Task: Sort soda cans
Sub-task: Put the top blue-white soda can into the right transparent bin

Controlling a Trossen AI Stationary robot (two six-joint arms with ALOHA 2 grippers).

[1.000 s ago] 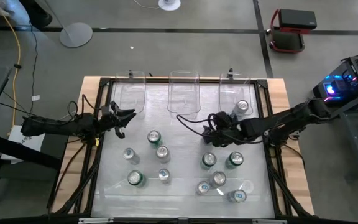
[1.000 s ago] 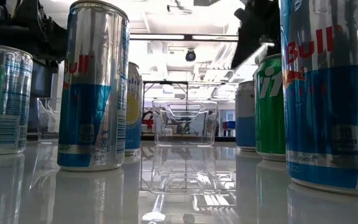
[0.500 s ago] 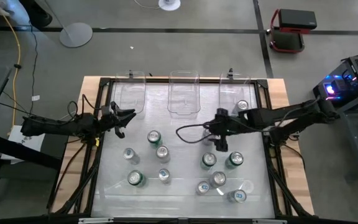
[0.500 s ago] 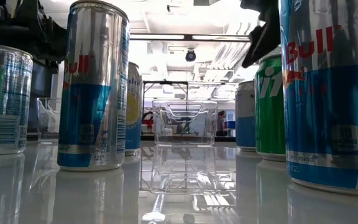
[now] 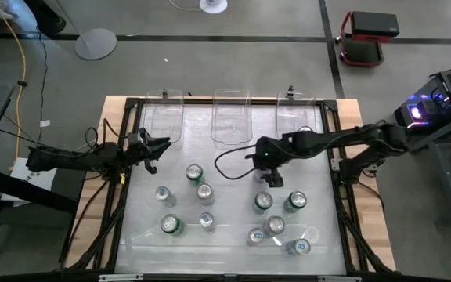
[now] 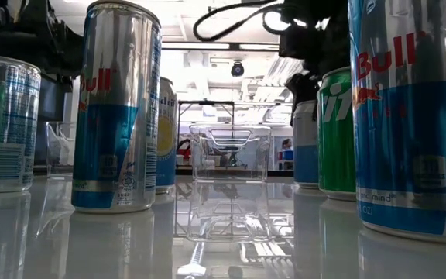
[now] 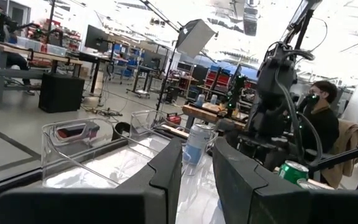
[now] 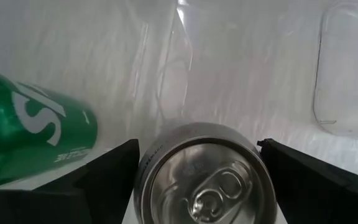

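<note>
Several soda cans stand upright on the white table top [image 5: 233, 168], in a left group [image 5: 203, 192] and a right group [image 5: 274, 225]. My right gripper [image 5: 271, 178] hangs open over the right group and points steeply down. In the right wrist view its fingers [image 8: 104, 180] stand on either side of a silver can's top [image 8: 204, 180], above it. A green can [image 8: 30, 134] stands beside that can. In the low view the gripper [image 6: 316, 43] shows dark above a green can [image 6: 335, 132]. My left gripper [image 5: 161, 144] waits at the table's left edge, its fingers a narrow gap apart [image 7: 197, 180], holding nothing.
Three clear plastic bins [image 5: 165, 117] [image 5: 231, 117] [image 5: 296, 116] stand in a row along the far edge. A black frame [image 5: 128, 157] borders the table. Free table lies between the two groups of cans. Close to the low camera stand tall silver-and-blue cans [image 6: 118, 108] [image 6: 413, 116].
My right gripper has come down nearly in place, rolled about its own line and tipped from lying nearly level to pointing steeply down over the right group of cans. It has stayed open. No can has moved.
</note>
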